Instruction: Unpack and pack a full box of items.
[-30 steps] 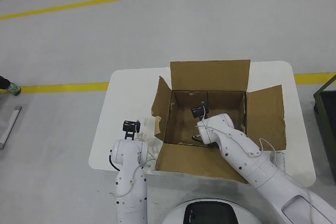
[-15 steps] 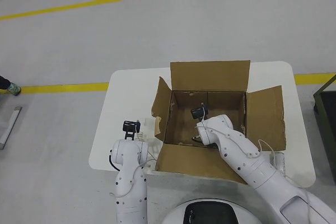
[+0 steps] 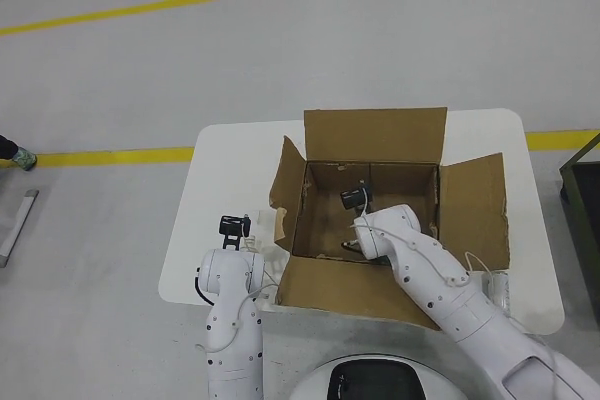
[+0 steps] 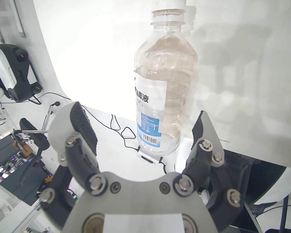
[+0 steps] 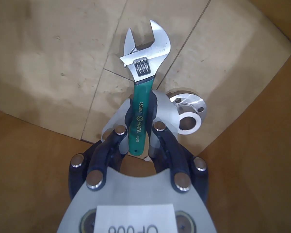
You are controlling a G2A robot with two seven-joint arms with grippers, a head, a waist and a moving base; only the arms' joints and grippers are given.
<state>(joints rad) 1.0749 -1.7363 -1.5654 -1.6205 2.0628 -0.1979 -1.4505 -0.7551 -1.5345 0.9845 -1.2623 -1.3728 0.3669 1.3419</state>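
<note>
Top view, against a second ago: the left gripper (image 3: 235, 228) keeps its place beside the open brown cardboard box (image 3: 375, 135); the right arm inside the box shifts only slightly, yet I judge this step is advancing. Left wrist view adds detail: fingers wide apart, the clear plastic bottle with white cap (image 4: 165, 73) lying on the white table (image 4: 99, 37) just ahead. Right wrist view reveals the right gripper (image 5: 141, 105) clamped on the green-handled adjustable wrench (image 5: 145, 52); a round steel flange (image 5: 188, 115) lies on the box floor nearby.

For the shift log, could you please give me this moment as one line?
right end effector: shut on wrench, inside box | left end effector: open, bottle ahead on table, not gripped | flange on box floor
</note>
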